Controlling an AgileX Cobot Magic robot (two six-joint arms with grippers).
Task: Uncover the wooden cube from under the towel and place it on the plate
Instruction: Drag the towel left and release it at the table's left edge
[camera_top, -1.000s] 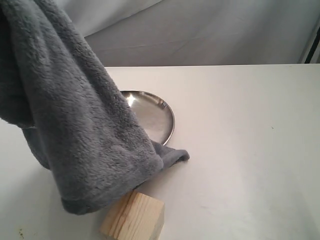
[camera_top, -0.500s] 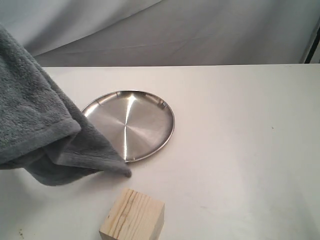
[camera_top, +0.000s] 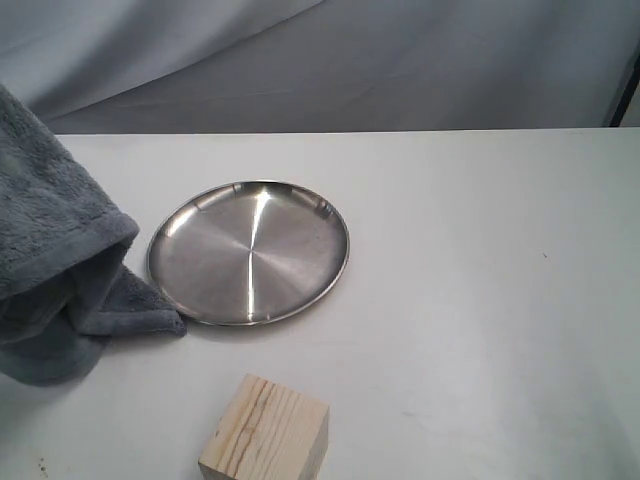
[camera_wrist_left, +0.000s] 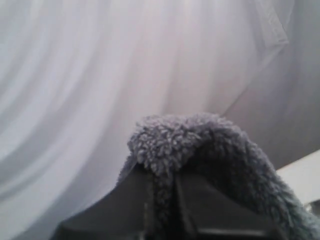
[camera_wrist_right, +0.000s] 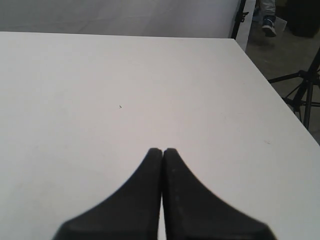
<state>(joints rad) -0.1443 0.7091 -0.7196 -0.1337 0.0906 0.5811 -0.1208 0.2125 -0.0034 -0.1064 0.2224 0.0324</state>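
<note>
Grey towel (camera_top: 50, 240) bunched at left beside steel plate (camera_top: 250, 255), bare wooden cube (camera_top: 266, 437) nearer camera, white table (camera_top: 480, 300)

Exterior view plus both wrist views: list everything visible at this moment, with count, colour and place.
wooden cube: one, pale wood with darker grain, on the table at the near edge of the exterior view, uncovered, apart from the plate.
plate: one, shiny steel, empty, on the table behind the cube.
towel: one, dark grey-blue fleece, hanging at the left of the exterior view, its lower corner on the table right by the plate's rim.
table: one, white.
backdrop cloth: one, pale grey, behind the table.
tripod legs: black, on the floor past the table edge, right wrist view only.
left pincer: one, black, shut on a fold of the towel.
right pincer: one, black, shut and empty, over bare table.
</note>
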